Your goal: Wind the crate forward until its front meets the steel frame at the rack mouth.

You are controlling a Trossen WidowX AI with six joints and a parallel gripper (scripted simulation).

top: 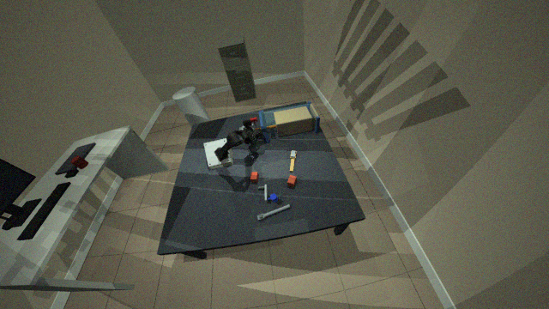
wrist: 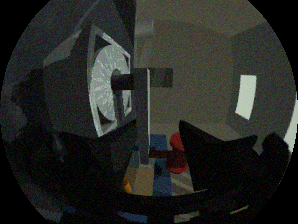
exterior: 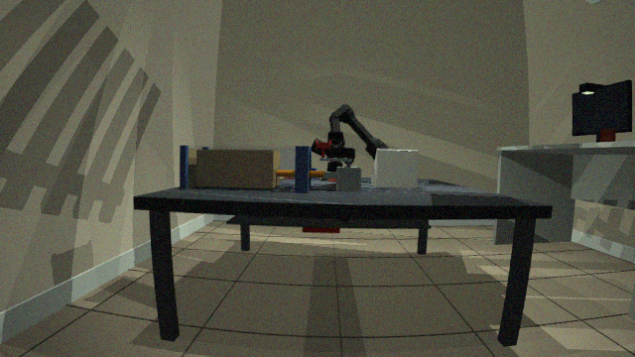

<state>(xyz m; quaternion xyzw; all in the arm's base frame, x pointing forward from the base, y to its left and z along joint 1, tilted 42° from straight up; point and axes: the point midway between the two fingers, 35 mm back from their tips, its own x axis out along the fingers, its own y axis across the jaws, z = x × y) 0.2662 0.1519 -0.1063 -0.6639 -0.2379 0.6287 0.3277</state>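
The tan crate [top: 292, 116] [exterior: 235, 169] sits flat in the cubby, its front a short way behind the blue frame post [exterior: 303, 169] at the mouth. An orange strap [exterior: 288, 174] runs from the crate towards the grey winch [exterior: 348, 179], whose round dial [wrist: 103, 85] shows in the wrist view. The handle's key shaft [wrist: 125, 81] meets the dial's middle; how deep it sits I cannot tell. Its grey arm [wrist: 143, 110] and red grip [wrist: 177, 156] [top: 253, 119] [exterior: 323, 147] stand off the winch. My gripper [wrist: 158, 123] is open, with the handle's arm between its fingers, not clamped.
A white box [top: 213, 154] [exterior: 396, 169] stands by the arm's base. On the bench lie a yellow-handled tool [top: 292, 165], orange blocks [top: 254, 177] [top: 292, 181], a bent grey tool [top: 266, 192], a blue-topped piece [top: 274, 197] and a long grey tool [top: 274, 212].
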